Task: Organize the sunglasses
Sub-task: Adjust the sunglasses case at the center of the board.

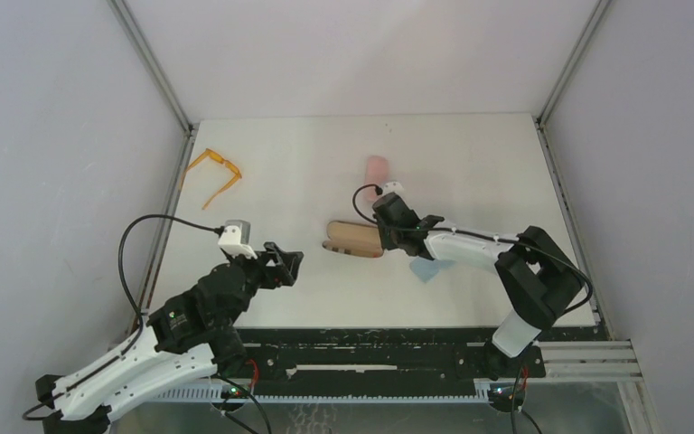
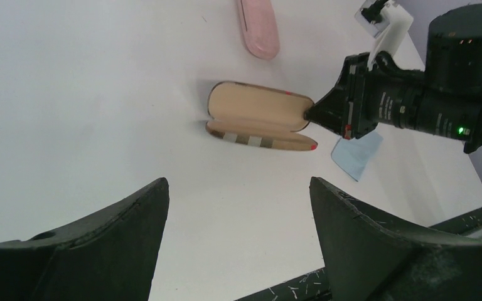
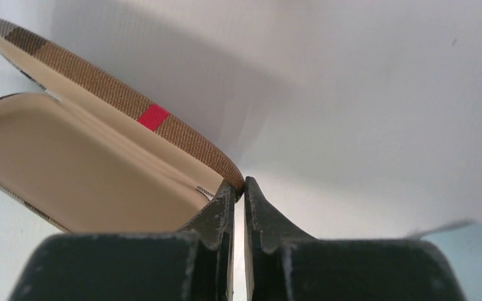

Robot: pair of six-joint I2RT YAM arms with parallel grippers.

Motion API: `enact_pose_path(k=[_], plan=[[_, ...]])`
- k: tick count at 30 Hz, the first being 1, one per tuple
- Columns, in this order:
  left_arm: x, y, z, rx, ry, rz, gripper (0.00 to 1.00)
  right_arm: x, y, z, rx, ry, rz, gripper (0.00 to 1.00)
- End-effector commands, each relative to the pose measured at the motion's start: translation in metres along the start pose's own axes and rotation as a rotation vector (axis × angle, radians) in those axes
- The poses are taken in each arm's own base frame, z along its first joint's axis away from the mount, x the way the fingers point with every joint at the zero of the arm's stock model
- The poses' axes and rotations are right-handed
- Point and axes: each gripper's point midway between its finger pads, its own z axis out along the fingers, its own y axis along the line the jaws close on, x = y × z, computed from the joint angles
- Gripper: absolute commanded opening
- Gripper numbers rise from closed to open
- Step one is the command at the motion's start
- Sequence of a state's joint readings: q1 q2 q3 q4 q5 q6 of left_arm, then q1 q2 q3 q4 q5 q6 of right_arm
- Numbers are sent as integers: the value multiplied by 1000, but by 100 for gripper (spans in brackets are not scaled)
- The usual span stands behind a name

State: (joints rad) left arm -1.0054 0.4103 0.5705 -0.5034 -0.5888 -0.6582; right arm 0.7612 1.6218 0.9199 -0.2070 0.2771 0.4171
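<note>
the orange sunglasses [image 1: 214, 174], one pair, lie unfolded by the far left edge of the table [image 1: 325, 154], seen only from the top camera. the right gripper [image 3: 238, 188] is pressed together on the rim at the end of the one open brown case [image 3: 69, 169]. the left gripper [image 2: 238, 185] hangs spread wide, empty. one pink case [image 1: 378, 168], one blue cloth [image 2: 356, 155] partly under the right arm [image 1: 470, 246].

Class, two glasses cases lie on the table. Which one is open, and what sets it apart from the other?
The brown checked case: its lid is swung back, showing the beige lining. The pink case, farther back, is shut.
</note>
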Motion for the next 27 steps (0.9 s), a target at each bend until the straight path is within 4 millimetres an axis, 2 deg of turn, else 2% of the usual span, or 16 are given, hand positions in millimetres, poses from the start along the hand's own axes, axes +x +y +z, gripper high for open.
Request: enact_pose_path(k=[1, 6, 13, 19, 22, 25, 27], plan=[[-21, -2, -4, 6, -38, 6, 86, -65, 9, 3, -90, -129, -40, 0], [-25, 0, -2, -4, -30, 12, 86, -74, 4, 15, -126, -89, -51, 0], [-27, 3, -1, -17, -30, 24, 86, -75, 6, 27, -202, -39, -72, 2], [-23, 6, 2, -32, -20, 21, 86, -81, -1, 30, -195, -46, -56, 22], [-23, 8, 3, -39, -21, 19, 86, -81, -5, 28, -187, -44, -49, 28], [-25, 12, 4, -57, -28, 21, 86, -86, -11, 18, -161, -59, -44, 35], [-28, 14, 6, -71, -36, 21, 87, -91, -15, 4, -147, -83, -28, 45]])
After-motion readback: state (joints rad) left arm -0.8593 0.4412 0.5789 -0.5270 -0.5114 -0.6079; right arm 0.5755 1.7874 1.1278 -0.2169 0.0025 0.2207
